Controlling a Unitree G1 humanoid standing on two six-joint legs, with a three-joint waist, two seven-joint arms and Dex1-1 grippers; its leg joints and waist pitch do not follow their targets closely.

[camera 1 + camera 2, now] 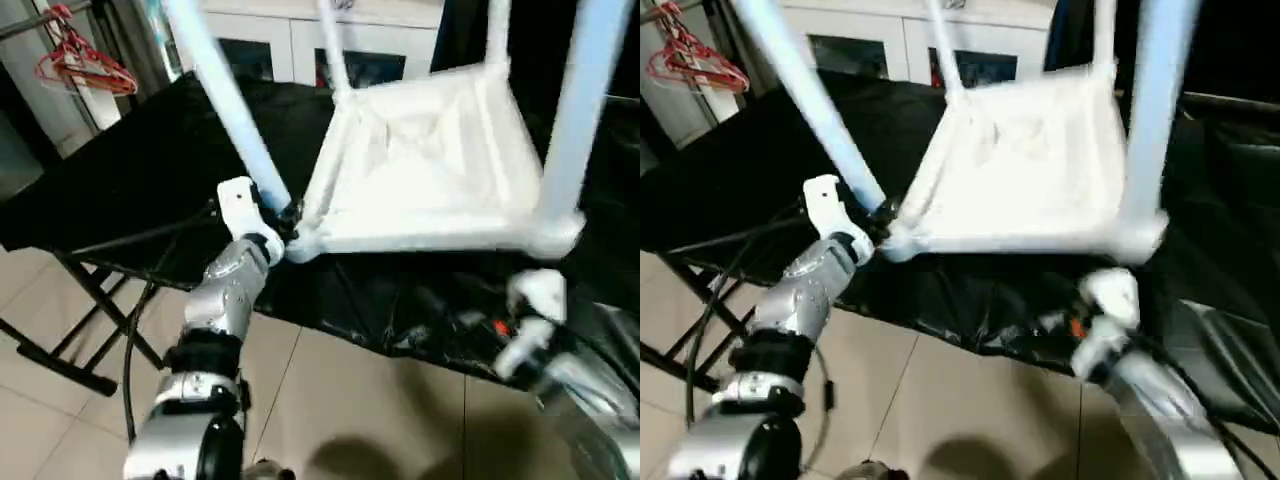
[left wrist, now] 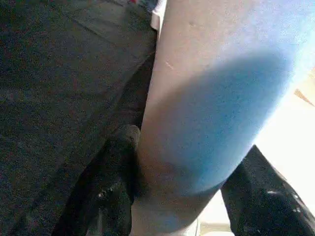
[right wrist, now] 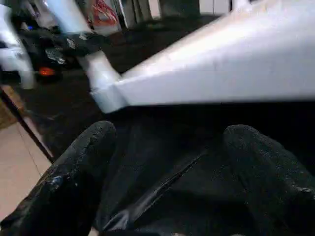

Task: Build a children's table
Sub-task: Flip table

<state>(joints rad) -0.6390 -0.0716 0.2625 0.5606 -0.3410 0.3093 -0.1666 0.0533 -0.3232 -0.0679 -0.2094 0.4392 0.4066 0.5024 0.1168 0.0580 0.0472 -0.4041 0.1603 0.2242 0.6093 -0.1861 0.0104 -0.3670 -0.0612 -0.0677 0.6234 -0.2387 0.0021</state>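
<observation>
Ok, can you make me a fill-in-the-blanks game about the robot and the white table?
1. The white plastic children's table lies upside down on a ____ cloth-covered surface.
2. The left tool is closed around a round white table ____.
3. The right tool is ____ and holds nothing.
4. The hangers at the far left are ____.

Missing words: black; leg; open; red
</observation>
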